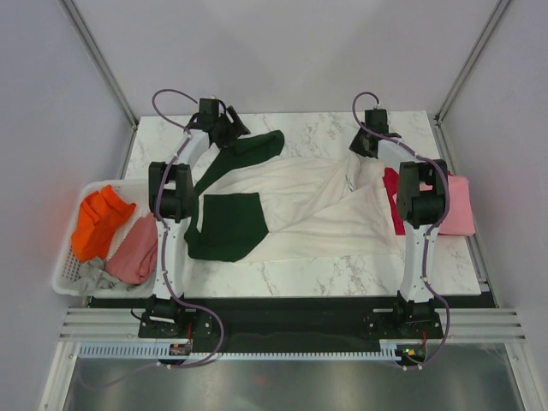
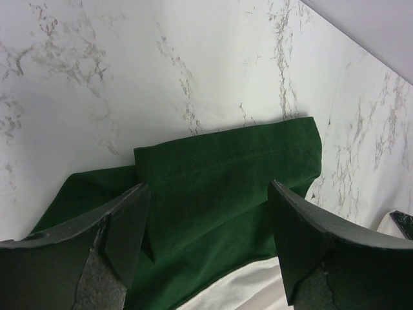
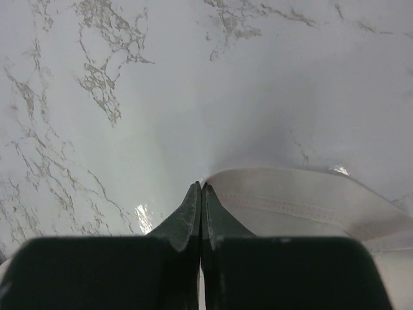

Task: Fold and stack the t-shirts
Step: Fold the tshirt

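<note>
The large cream t-shirt (image 1: 300, 214) lies spread across the middle of the table. Its far dark green sleeve (image 1: 257, 150) points to the back and its near green sleeve (image 1: 227, 224) lies flat at the left. My left gripper (image 1: 229, 135) is open just above the far sleeve; in the left wrist view the sleeve (image 2: 219, 174) lies between the spread fingers of the gripper (image 2: 210, 219). My right gripper (image 1: 361, 152) is shut on the cream shirt's edge, and the stitched hem (image 3: 303, 200) comes out beside its tips (image 3: 202, 188). A crimson shirt (image 1: 394, 201) and a pink shirt (image 1: 458, 205) lie at the right.
A white slatted basket (image 1: 64, 265) at the table's left edge holds an orange shirt (image 1: 98, 221), a dusty-rose shirt (image 1: 135, 248) and a grey one (image 1: 96, 276). The right arm stands over the crimson and pink shirts. Walls close in the back and sides.
</note>
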You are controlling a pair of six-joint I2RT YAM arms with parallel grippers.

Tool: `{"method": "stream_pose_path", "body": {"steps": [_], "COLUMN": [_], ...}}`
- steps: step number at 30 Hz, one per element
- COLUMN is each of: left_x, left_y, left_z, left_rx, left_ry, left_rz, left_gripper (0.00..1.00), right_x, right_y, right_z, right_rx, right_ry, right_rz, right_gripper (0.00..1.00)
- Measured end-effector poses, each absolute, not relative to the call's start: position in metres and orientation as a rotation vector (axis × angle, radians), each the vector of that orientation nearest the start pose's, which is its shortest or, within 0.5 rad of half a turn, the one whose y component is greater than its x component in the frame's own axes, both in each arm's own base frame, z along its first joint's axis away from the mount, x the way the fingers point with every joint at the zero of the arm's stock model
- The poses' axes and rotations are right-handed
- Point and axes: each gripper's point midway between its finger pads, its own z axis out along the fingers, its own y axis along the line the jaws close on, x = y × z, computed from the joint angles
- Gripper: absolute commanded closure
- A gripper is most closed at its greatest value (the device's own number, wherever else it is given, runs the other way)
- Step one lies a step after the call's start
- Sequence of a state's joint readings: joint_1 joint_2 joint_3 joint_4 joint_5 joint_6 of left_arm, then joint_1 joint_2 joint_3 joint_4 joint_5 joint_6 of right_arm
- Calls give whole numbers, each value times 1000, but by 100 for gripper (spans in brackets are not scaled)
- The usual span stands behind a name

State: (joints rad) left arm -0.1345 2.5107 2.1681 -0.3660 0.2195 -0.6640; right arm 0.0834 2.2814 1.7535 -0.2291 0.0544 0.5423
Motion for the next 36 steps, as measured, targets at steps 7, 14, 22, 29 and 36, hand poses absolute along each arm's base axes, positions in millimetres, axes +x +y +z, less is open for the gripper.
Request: {"method": "stream_pose_path", "body": {"steps": [7, 14, 22, 29, 36], "left_x": [636, 639, 629, 625, 631], "left_y": [-152, -155, -139, -125, -129], "left_z": [65, 54, 49, 49, 57], "left_rx": [-446, -435, -444, -475, -449], "left_ry": [2286, 2298, 2320, 2308, 2253], "left_rz": [-672, -683, -563, -470, -518], "left_gripper": [22, 27, 25, 24, 25], "right_x": [595, 599, 599, 599, 600], "right_y": [67, 70, 71, 73, 74], "right_z": [39, 42, 41, 39, 40], "right_rx": [546, 536, 539, 534, 529], "right_ry": [2263, 2247, 2240, 2239, 2234], "right_rz": [290, 313, 326, 338, 347], "right_gripper": [100, 100, 100, 100, 100]}}
